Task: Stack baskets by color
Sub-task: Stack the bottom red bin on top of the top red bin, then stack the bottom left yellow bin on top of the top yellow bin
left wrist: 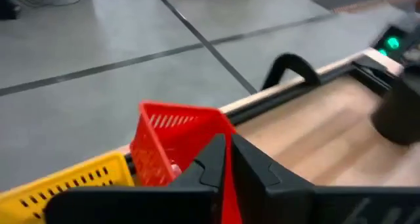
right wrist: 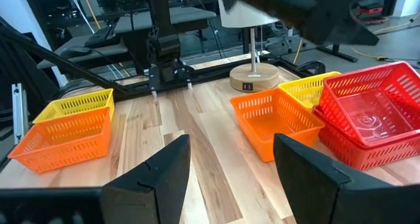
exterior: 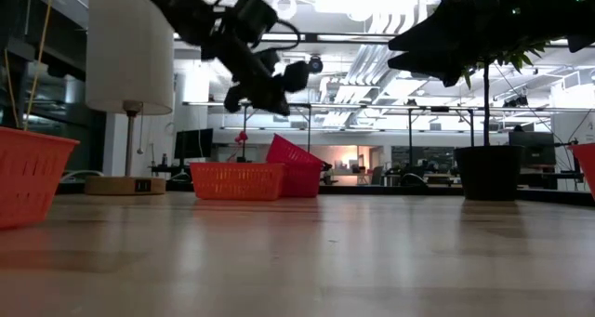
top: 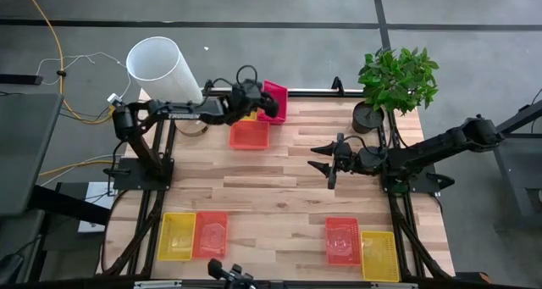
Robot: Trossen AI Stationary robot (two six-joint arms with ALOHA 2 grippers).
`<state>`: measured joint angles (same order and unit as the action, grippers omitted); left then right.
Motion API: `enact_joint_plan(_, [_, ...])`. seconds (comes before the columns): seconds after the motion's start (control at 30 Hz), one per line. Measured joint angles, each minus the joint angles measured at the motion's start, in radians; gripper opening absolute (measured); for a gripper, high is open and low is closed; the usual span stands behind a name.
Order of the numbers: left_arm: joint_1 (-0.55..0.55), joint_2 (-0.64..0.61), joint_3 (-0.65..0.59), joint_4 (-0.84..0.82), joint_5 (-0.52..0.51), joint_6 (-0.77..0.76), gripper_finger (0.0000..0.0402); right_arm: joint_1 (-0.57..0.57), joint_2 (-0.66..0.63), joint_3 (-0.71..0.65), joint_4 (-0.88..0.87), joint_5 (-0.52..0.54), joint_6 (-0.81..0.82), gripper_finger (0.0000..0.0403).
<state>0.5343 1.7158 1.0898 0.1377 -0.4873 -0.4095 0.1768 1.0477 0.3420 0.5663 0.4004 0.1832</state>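
At the table's far edge a magenta-red basket [top: 275,101] sits tilted in a second red basket [right wrist: 351,152]. A yellow basket [left wrist: 65,181] lies beside them and an orange basket [top: 249,134] stands just in front. My left gripper [top: 264,102] reaches over the tilted red basket's left side and is shut on nothing. My right gripper [top: 329,163] hangs open over the middle right of the table with nothing between its fingers. Near the front edge stand a yellow [top: 177,236] and an orange basket [top: 210,235] at the left, and a red-orange [top: 342,240] and a yellow basket [top: 379,255] at the right. My left gripper is above the upper red basket with nothing between its two fingers, which slant down from the table's left. The basket [exterior: 293,159] is tilted, one end raised and the other resting in the red basket below.
A tall white cylinder lamp [top: 163,69] on a round wooden base [right wrist: 252,76] stands at the far left. At the far right is a potted plant [top: 396,81]. Bare wood lies across the middle of the table [top: 271,196].
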Motion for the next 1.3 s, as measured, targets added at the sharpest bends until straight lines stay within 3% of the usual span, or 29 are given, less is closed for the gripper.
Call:
enact_joint_plan(0.17, [-0.005,0.022,-0.098,0.163,-0.118,0.003,0.0002,0.0,0.0,0.0,0.001,0.001,-0.004,0.0206])
enact_joint_plan(0.43, [-0.005,0.125,-0.126,0.338,-0.107,0.026,0.0001,-0.002,0.0,0.0,-0.001,0.011,-0.001,0.0206])
enact_joint_plan(0.8, [-0.006,0.199,-0.128,0.343,-0.136,0.024,0.0,-0.002,0.0,0.0,0.0,0.011,0.0,0.0206])
enact_joint_plan(1.0, [-0.047,0.064,-0.128,0.353,-0.078,0.168,0.0,-0.002,0.0,0.0,-0.001,0.012,-0.005,0.0206])
enact_joint_plan(1.3, [-0.244,-0.187,-0.128,0.267,0.153,0.443,0.0,-0.002,0.0,0.0,-0.001,0.017,-0.002,0.0206])
